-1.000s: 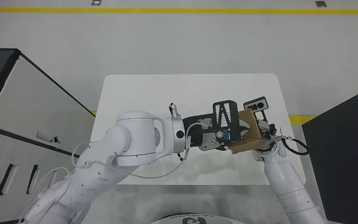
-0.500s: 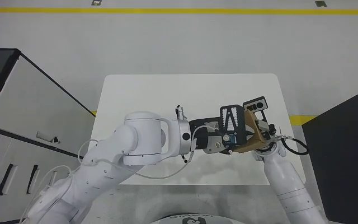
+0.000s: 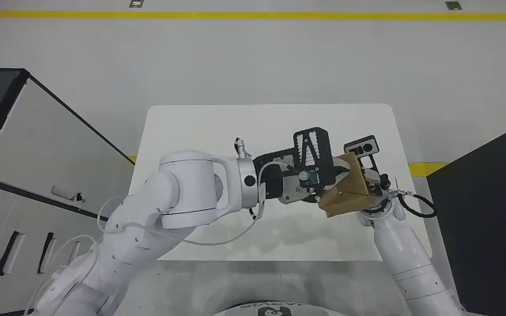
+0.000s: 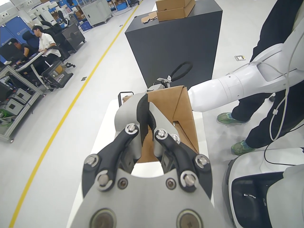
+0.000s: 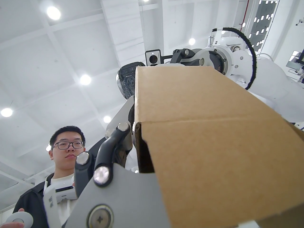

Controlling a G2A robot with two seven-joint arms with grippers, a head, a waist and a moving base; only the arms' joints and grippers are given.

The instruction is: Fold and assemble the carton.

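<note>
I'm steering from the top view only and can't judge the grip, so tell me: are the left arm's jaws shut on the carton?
Observer: No. The left gripper has its jaws shut on each other, with no cardboard pinched between them.
Operator: Is the end facing that wrist closed yet?
Observer: No, it is open. I can see inside, where a diagonal crease runs down one inner wall.
Operator: Any damage on the right arm's side?
Observer: None visible. The outer wall there is flat, with one straight fold line across it.
</note>
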